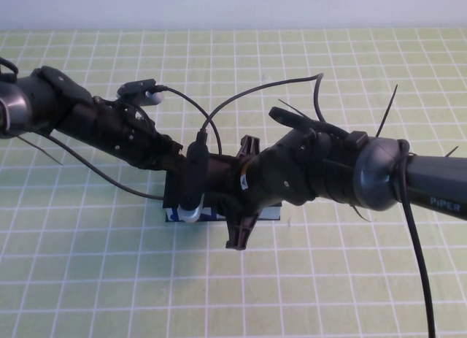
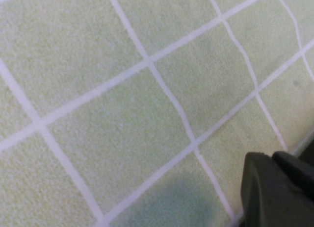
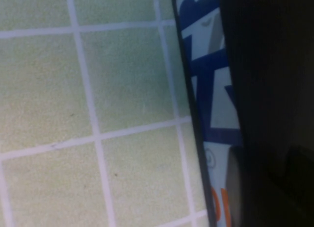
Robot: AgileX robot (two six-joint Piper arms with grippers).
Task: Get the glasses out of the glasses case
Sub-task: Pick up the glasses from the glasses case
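Note:
The glasses case [image 1: 174,215] lies at the middle of the green checked mat, mostly hidden under both arms; only its pale front with blue print shows. That front also shows as a slanted strip in the right wrist view [image 3: 211,89], with black to the right of it. The glasses are hidden. My left gripper [image 1: 174,179] reaches down onto the case's left end; a dark part of it shows over bare mat in the left wrist view [image 2: 277,190]. My right gripper [image 1: 243,193] is over the case's right part, only a little open, with its fingers near the case's front edge.
The green mat with white grid lines [image 1: 87,279] covers the whole table. Black cables [image 1: 255,90] loop above the arms. A small white-tipped camera [image 1: 191,210] hangs in front of the case's left part.

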